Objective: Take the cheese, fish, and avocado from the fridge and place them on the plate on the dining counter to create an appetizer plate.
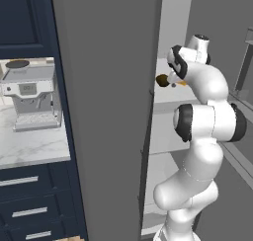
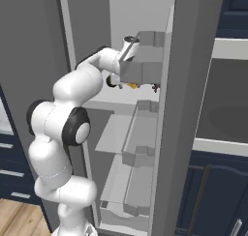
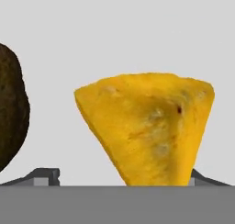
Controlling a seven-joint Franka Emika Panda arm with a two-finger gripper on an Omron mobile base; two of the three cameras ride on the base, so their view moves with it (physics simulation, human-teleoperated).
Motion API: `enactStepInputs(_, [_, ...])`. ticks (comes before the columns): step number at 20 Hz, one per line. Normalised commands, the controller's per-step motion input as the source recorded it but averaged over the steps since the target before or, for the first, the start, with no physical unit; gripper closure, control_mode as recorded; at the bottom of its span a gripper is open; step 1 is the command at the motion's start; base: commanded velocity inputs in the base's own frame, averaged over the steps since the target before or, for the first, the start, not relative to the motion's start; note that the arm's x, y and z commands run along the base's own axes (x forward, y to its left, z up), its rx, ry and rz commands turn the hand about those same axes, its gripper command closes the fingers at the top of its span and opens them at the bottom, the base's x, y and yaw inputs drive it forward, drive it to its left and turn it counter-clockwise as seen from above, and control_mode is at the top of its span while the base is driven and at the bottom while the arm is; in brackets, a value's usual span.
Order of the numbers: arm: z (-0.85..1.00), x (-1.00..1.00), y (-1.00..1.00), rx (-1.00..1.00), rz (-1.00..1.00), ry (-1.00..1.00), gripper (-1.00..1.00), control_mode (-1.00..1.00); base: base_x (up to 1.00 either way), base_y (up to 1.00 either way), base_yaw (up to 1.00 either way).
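Note:
The cheese (image 3: 147, 126), a yellow-orange wedge, stands on a pale fridge shelf (image 3: 137, 35), close in front of my hand. My gripper (image 3: 124, 177) is open, one fingertip (image 3: 46, 175) well left of the wedge and the other right beside its lower right corner. The dark avocado (image 3: 11, 108) lies just left of the cheese. From the base, the arm reaches into the open fridge (image 2: 140, 17), with the avocado (image 1: 162, 80) and the cheese (image 2: 131, 85) at the hand. A small dark red thing (image 2: 155, 88) lies further right; I cannot tell whether it is the fish. The plate and dining counter are out of view.
Door racks (image 2: 143, 61) of the fridge hang close on the right of the hand. The grey fridge side wall (image 1: 104, 111) stands left of the arm. A coffee machine (image 1: 32, 94) sits on a marble worktop beyond it, above navy drawers (image 1: 29, 205).

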Motion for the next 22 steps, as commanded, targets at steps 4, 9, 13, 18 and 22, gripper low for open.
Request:
enactStepInputs(4, [-0.39, 0.51, 0.0, 0.0, 0.15, -0.12, -1.0, -1.0, 0.0, 0.0, 0.0])
enactStepInputs(9, [-0.54, 0.56, 0.07, -0.04, 0.12, -0.12, -1.0, -1.0, 0.0, 0.0, 0.0])
enactStepInputs(13, [-0.65, 0.53, 0.18, -0.06, 0.11, -0.01, -1.0, -1.0, 0.0, 0.0, 0.0])
enactStepInputs(18, [-0.44, 0.18, 0.28, -0.05, 0.02, 0.0, 1.0, -1.0, 0.0, 0.0, 0.0])
enactStepInputs(22, [-0.18, -0.26, 0.0, 0.0, 0.0, -0.02, 1.0, -1.0, 0.0, 0.0, 0.0])
